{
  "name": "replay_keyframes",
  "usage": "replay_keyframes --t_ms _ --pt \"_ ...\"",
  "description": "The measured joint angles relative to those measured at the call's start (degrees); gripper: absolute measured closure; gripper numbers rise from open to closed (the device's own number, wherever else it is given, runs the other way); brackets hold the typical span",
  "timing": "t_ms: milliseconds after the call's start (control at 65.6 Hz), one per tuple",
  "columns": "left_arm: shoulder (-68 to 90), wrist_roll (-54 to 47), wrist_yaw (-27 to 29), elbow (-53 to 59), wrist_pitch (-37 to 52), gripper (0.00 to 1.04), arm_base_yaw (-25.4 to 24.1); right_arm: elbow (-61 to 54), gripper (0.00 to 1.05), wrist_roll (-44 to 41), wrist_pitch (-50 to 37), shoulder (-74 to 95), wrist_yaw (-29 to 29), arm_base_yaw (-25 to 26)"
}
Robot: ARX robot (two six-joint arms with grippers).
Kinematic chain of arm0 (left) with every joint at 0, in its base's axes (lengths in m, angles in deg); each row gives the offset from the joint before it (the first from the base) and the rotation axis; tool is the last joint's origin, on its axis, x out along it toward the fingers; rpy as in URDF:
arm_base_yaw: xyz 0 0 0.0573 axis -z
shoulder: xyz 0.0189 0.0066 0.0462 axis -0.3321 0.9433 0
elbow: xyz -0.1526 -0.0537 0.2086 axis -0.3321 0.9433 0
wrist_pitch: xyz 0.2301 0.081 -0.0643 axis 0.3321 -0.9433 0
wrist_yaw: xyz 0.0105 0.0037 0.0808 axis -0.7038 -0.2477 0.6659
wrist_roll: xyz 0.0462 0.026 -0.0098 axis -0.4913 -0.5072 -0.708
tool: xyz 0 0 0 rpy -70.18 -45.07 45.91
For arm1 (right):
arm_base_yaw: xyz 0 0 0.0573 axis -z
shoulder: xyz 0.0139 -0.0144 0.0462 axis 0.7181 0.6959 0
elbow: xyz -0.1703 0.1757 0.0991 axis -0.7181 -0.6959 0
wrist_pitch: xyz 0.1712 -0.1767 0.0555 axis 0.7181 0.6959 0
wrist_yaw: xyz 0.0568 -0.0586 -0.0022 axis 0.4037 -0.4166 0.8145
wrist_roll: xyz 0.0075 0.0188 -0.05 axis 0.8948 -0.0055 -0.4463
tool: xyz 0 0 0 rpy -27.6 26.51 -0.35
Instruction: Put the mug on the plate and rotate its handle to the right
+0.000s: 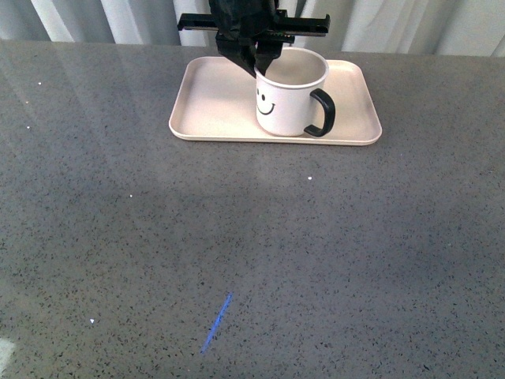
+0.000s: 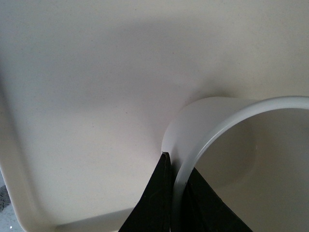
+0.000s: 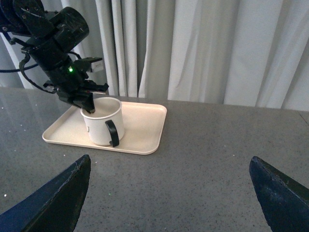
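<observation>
The white mug [image 1: 286, 101] with a black smiley face stands upright on the pale plate [image 1: 213, 103] at the far middle of the table. Its black handle [image 1: 322, 114] points to the front right. My left gripper [image 1: 256, 63] comes down from above and is shut on the mug's left rim, one finger inside and one outside. The left wrist view shows that rim [image 2: 193, 159] pinched between the two black fingers [image 2: 152, 203] over the plate's floor [image 2: 96, 96]. In the right wrist view the mug [image 3: 102, 122] and plate [image 3: 145, 125] lie far ahead of my open right gripper [image 3: 169, 193].
The grey speckled tabletop [image 1: 237, 237] stretches in front of the plate, with a short blue mark [image 1: 217, 322] near the front. Pale curtains [image 3: 217, 48] hang behind the table's far edge.
</observation>
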Motion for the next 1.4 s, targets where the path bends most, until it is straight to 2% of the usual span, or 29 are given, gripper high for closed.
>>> replay_keyframes --t_ms 366,427,503,579,640,670,701,716,868,884,929,990,1006,1036,1295,1325,1371,1402 --pt "0.5 0.3 0.0 -0.1 0.0 1.03 0.0 0.0 0.09 0.0 0.0 0.0 0.0 0.0" --pt "0.5 0.3 -0.2 -0.1 0.0 0.96 0.0 0.0 0.09 0.0 0.0 0.0 0.0 0.0" --pt "0.6 0.3 -0.3 -0.1 0.0 0.82 0.0 0.0 0.09 0.0 0.0 0.0 0.0 0.0" --pt "0.6 0.3 -0.3 -0.1 0.1 0.74 0.0 0.0 0.09 0.0 0.0 0.0 0.0 0.0" --pt "0.6 0.2 -0.7 -0.1 0.3 0.60 0.0 0.0 0.09 0.0 0.0 0.0 0.0 0.0" --pt "0.6 0.2 -0.7 -0.1 0.3 0.60 0.0 0.0 0.09 0.0 0.0 0.0 0.0 0.0" --pt "0.6 0.2 -0.8 -0.1 0.5 0.52 0.0 0.0 0.09 0.0 0.0 0.0 0.0 0.0" --pt "0.6 0.2 -0.8 -0.1 0.5 0.52 0.0 0.0 0.09 0.0 0.0 0.0 0.0 0.0" --pt "0.0 -0.8 -0.6 -0.1 0.9 0.16 -0.2 0.0 0.09 0.0 0.0 0.0 0.0 0.0" --pt "0.0 -0.8 -0.6 -0.1 0.9 0.16 -0.2 0.0 0.09 0.0 0.0 0.0 0.0 0.0" --pt "-0.7 -1.0 -0.4 -0.1 1.0 0.07 -0.4 0.0 0.09 0.0 0.0 0.0 0.0 0.0" --pt "-1.4 -1.4 -0.4 -0.1 1.1 0.03 -0.7 0.0 0.09 0.0 0.0 0.0 0.0 0.0" --pt "-2.0 -1.7 -0.4 -0.1 1.3 0.07 -0.9 0.0 0.09 0.0 0.0 0.0 0.0 0.0" --pt "-2.8 -1.8 -0.3 0.2 1.8 0.10 -1.1 0.0 0.09 0.0 0.0 0.0 0.0 0.0" --pt "-29.0 -1.9 0.4 34.3 26.2 0.09 -4.5 0.0 0.09 0.0 0.0 0.0 0.0 0.0" --pt "-32.2 -2.5 1.9 39.0 30.9 0.11 -4.6 0.0 0.09 0.0 0.0 0.0 0.0 0.0" --pt "-38.1 -4.9 11.6 50.6 47.0 0.20 -4.8 0.0 0.09 0.0 0.0 0.0 0.0 0.0" --pt "-41.6 -6.3 15.7 58.2 56.9 0.25 -5.1 0.0 0.09 0.0 0.0 0.0 0.1 0.0"
